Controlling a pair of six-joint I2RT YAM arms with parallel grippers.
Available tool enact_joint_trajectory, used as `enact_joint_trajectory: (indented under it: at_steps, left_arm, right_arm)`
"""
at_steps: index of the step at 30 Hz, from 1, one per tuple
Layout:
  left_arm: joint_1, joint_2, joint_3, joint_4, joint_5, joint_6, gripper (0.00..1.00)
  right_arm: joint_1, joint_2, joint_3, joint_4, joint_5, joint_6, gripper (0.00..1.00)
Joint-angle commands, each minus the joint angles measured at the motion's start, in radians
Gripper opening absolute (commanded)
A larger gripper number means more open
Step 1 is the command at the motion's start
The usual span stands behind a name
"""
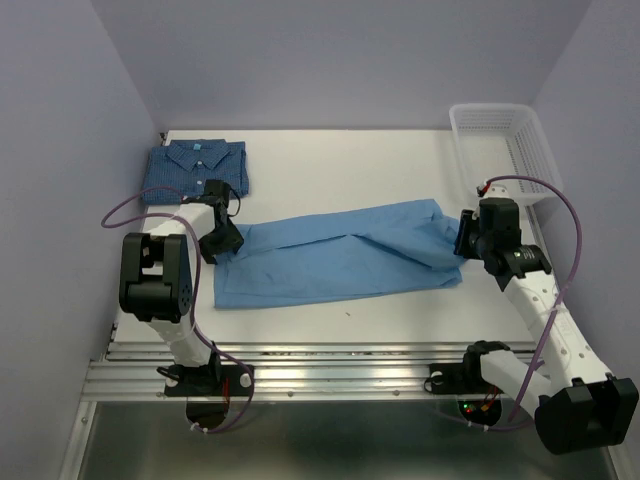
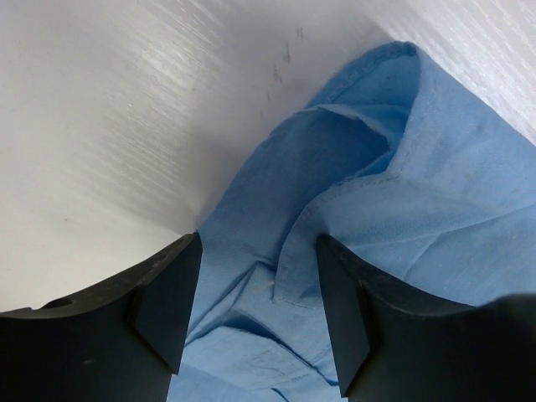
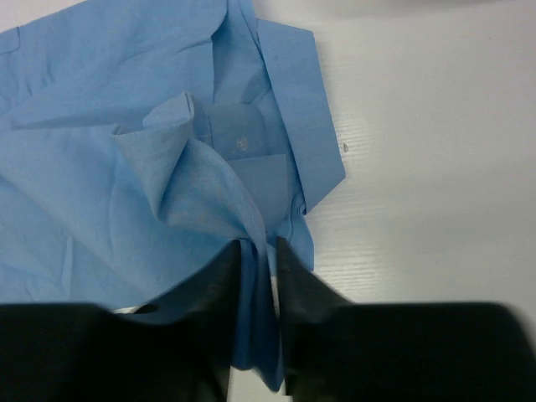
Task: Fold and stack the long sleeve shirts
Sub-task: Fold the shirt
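Observation:
The light sky-blue shirt [image 1: 340, 255] lies stretched left to right across the middle of the table. The darker checked shirt [image 1: 195, 167] lies folded at the back left. My left gripper [image 1: 225, 240] is at the light shirt's left end. In the left wrist view, the gripper [image 2: 255, 310] is open, with the shirt's cloth [image 2: 368, 209] lying between its fingers [image 2: 163, 306]. My right gripper [image 1: 465, 235] is at the shirt's right end. In the right wrist view, the gripper [image 3: 258, 255] is shut on a pinched fold of the shirt [image 3: 126, 184] near the collar.
A white mesh basket [image 1: 515, 150] stands at the back right, just behind my right arm. Purple walls close in the table on the left, back and right. The metal rail [image 1: 320, 370] runs along the near edge.

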Motion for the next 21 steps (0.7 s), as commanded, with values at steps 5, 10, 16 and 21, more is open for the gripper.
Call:
enact_joint_trajectory:
  at_steps: [5,10,16,21]
  left_arm:
    - [0.003,-0.180,0.084,-0.058,0.051,0.062,0.79]
    - [0.004,-0.210,0.128,-0.085,0.001,0.071,0.99]
    - [0.020,-0.112,0.186,0.010,0.057,0.102,0.99]
    - [0.044,-0.009,0.208,0.090,0.134,0.111,0.91]
  right_arm:
    - [0.006,-0.144,0.055,0.013,-0.271,-0.075,1.00]
    - [0.006,-0.272,0.099,0.106,-0.443,-0.102,1.00]
    - [0.006,-0.081,0.028,0.383,-0.624,0.006,1.00]
    - [0.049,0.229,0.080,0.559,-0.597,0.037,1.00]
